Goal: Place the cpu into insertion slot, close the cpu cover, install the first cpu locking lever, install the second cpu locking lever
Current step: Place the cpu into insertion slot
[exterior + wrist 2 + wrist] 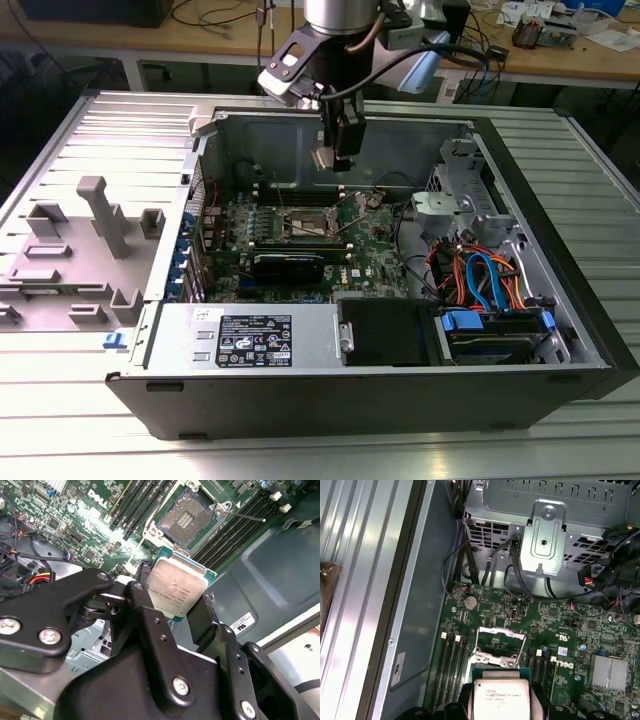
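Note:
My gripper (328, 160) hangs over the open computer case, shut on the cpu (324, 158), a flat square chip with a pale silver top. In both wrist views the black fingers (141, 600) clamp two opposite edges of the cpu (177, 587), which is held level above the green motherboard. The insertion slot (181, 520) lies below and slightly ahead of the chip, its dark contact field exposed inside a silver rim. In the first wrist view the insertion slot (500, 644) sits just beyond the cpu (498, 700). A thin locking lever (245, 516) sticks out beside the socket.
Long black memory slots (135, 505) flank the socket. A silver drive cage (450, 205) and bundled coloured cables (480, 275) fill the exterior view's right of the case. The power supply (250, 335) lies along the near wall. A grey fixture (100, 215) stands outside, at the exterior view's left.

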